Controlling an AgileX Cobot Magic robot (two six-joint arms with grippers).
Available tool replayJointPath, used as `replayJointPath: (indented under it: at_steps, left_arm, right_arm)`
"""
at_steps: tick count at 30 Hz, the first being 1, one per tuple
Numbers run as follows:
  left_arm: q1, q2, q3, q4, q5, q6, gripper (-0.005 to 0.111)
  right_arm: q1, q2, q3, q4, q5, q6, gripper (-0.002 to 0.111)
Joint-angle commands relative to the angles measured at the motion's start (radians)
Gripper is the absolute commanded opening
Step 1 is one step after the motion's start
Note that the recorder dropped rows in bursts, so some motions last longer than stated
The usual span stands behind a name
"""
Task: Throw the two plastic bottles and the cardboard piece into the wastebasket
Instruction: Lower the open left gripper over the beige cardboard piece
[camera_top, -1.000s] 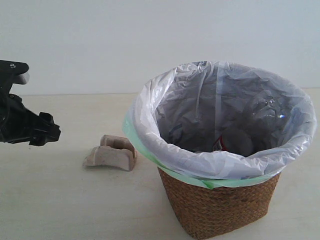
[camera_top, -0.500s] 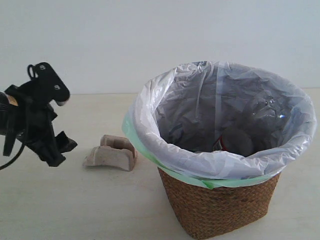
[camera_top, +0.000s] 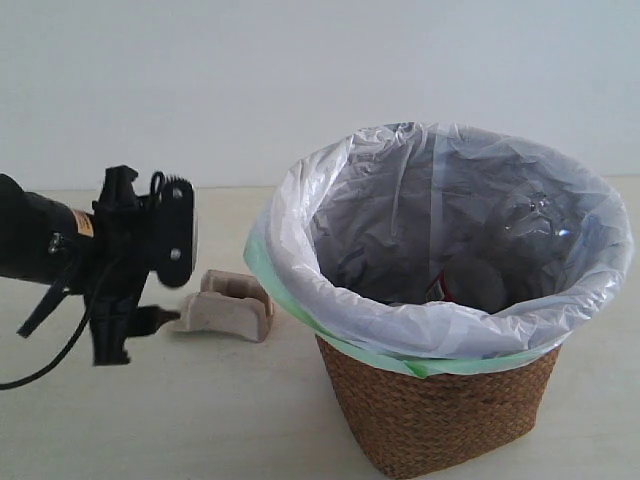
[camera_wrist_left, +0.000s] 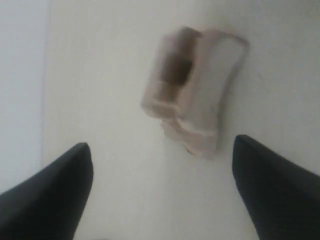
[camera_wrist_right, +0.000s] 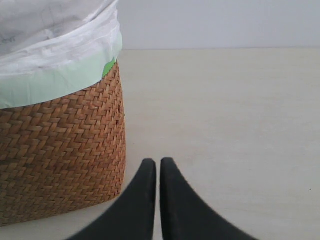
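The grey-beige cardboard piece (camera_top: 225, 309) lies on the table just left of the wastebasket (camera_top: 440, 420). My left gripper (camera_top: 140, 332) hangs close by the piece's left end, one fingertip nearly at it. In the left wrist view the cardboard piece (camera_wrist_left: 195, 90) lies just beyond the open left gripper (camera_wrist_left: 161, 147), and only bare table shows between the black fingers (camera_wrist_left: 65, 185). Deep inside the bag a clear bottle with a strip of red label (camera_top: 441, 289) shows; glints of clear plastic (camera_top: 535, 215) sit higher up. My right gripper (camera_wrist_right: 158, 162) is shut beside the wastebasket (camera_wrist_right: 60, 145), holding nothing.
The wastebasket's white liner bag (camera_top: 300, 200) with its green edge bulges out past the wicker rim toward the cardboard piece. A pale table (camera_top: 150, 430) runs to a white wall behind. A black cable trails from the left arm.
The left arm has swung in from the left edge, turned its wrist and dropped down next to the cardboard piece. Nothing else has moved.
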Motion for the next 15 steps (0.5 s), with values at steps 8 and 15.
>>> replayJointPath:
  at_steps: [8, 15]
  left_arm:
    - [-0.023, 0.002, -0.004, -0.136, 0.116, 0.168, 0.070]
    - [-0.022, 0.002, -0.004, -0.361, 0.113, 0.147, 0.071]
  right_arm:
    - [-0.006, -0.004, -0.001, -0.007, -0.004, -0.004, 0.000]
    - [-0.006, -0.004, -0.001, -0.007, -0.004, -0.004, 0.000]
